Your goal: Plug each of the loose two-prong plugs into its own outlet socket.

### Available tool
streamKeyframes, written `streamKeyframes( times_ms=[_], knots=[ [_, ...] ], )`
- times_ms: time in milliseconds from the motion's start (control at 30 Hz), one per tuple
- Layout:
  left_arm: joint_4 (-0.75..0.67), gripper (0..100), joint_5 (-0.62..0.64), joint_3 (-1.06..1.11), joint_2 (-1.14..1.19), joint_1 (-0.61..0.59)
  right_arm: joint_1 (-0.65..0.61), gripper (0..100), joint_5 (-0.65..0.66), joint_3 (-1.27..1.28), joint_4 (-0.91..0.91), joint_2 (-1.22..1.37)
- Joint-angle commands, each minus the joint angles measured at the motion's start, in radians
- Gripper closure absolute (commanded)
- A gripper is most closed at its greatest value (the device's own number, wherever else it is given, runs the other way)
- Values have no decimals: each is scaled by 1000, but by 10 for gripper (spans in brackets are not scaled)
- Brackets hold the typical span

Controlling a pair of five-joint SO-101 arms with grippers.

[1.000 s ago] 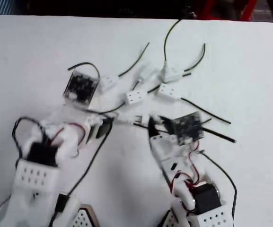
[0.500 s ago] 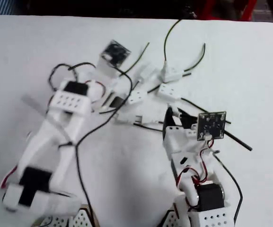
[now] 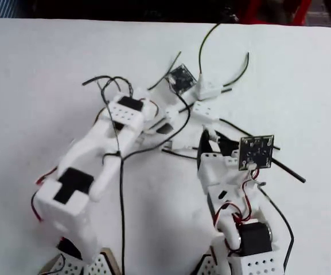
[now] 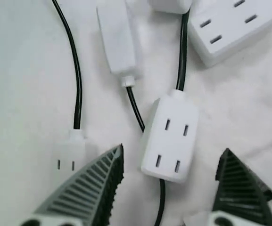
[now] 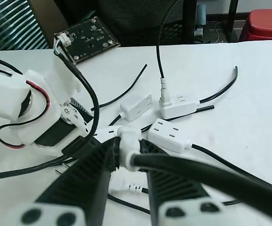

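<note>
My left gripper (image 4: 172,153) is open and hangs over a white two-outlet socket (image 4: 168,139), one dark finger on either side of it. A loose two-prong plug (image 4: 69,155) on a black cable lies just beside one finger. In the high view this gripper (image 3: 164,125) sits at the near edge of the socket cluster. My right gripper (image 5: 127,146) is shut on a white plug (image 5: 128,137) whose thick black cable runs back toward the camera. It is held low near a socket (image 5: 171,134). In the high view the right gripper (image 3: 208,138) is just below another socket (image 3: 205,110).
Further white sockets (image 5: 136,106) (image 5: 178,106) and loose black cables (image 3: 251,137) crowd the table's middle. One socket (image 3: 210,90) has a cable standing in it. The left arm (image 3: 96,149) slants across the near left. The white table (image 3: 39,69) spreads out at far left and right.
The left arm has swung forward and to the right, up to the socket cluster. The right arm shifted a little right with its plug, then held still.
</note>
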Motion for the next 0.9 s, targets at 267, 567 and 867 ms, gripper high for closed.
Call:
streamKeyframes(
  times_ms=[267, 567, 867],
  knots=[
    [-20, 828, -11, -109, 93, 13, 10, 981, 0, -11, -21, -12],
    [-8, 963, -9, -97, 42, 7, 10, 981, 0, -9, -19, -12],
    [160, 977, -9, 34, -263, 13, 58, 981, -8, -9, -27, -12]
  ],
)
